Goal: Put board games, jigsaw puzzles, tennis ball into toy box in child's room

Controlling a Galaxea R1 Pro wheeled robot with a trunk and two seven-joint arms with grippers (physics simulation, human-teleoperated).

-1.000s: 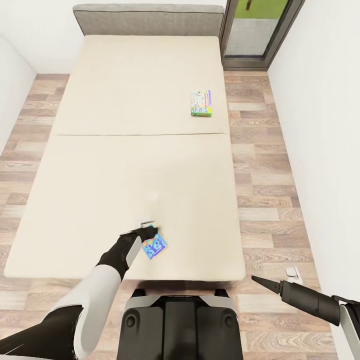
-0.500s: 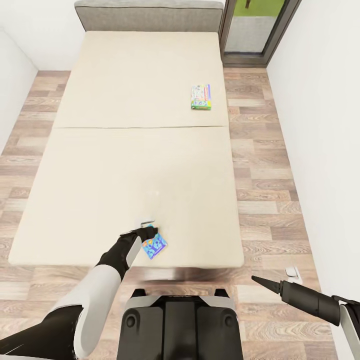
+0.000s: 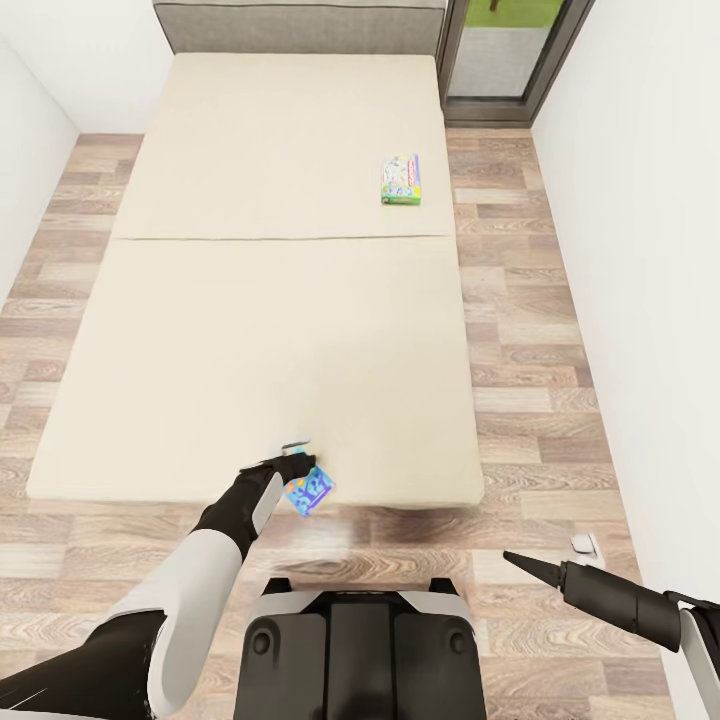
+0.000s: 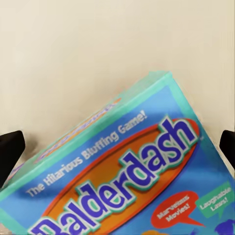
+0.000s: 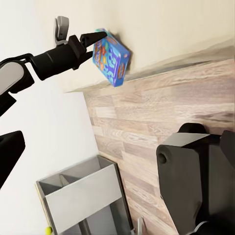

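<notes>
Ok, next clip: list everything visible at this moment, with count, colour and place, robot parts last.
Balderdash board game: one, blue with a teal edge, held over the bed's near edge in the left gripper.
Monopoly board game: one, green-edged, lying flat on the bed near its right side.
Bed: one, beige cover, grey headboard at the far end, centre of the room.
Window: one, dark grey frame, far right corner.
Floor: wood planks, around the bed.
Grey bin: one, light grey with a divider, seen in the right wrist view.
Left gripper: black, jaws shut on the Balderdash box.
Right gripper: black, low at the right above the floor, holding nothing.
Robot base: black and grey, bottom centre.
</notes>
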